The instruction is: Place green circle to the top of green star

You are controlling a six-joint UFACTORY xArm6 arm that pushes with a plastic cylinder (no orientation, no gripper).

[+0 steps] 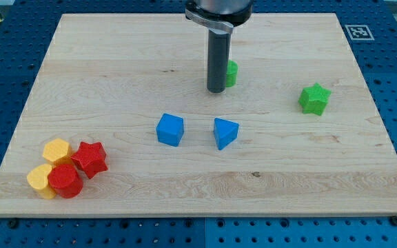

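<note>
Leftmost, near the board's (40, 89) bottom-left corner, sits a tight cluster: a yellow hexagon (56, 149), a yellow heart (39, 178), a red circle (65, 180) and a red star (90, 158), all touching or nearly so. Toward the middle lie a blue cube (170, 129) and, just to its right, a blue triangle (225, 131), set apart from each other.

Above them, toward the top edge, my tip (216, 90) rests on the board just left of the green circle (231, 72), which the rod partly hides; whether they touch I cannot tell. I have no fingers to open or close, only the bare rod end.

Farther right, toward the right edge, is the green star (314, 98), well apart from the circle.

I judge the circle to be a light, stiff plastic piece that will slide readily on smooth wood. Its round side may let it roll off my tip if pushed off-centre, so contact belongs on its left side, in line with its middle, steering rightward toward the spot above the star.

Nothing stands between circle and star; the blue blocks lie below the path, and the cluster is far off. The main risk I see is overshooting or nudging the star.
</note>
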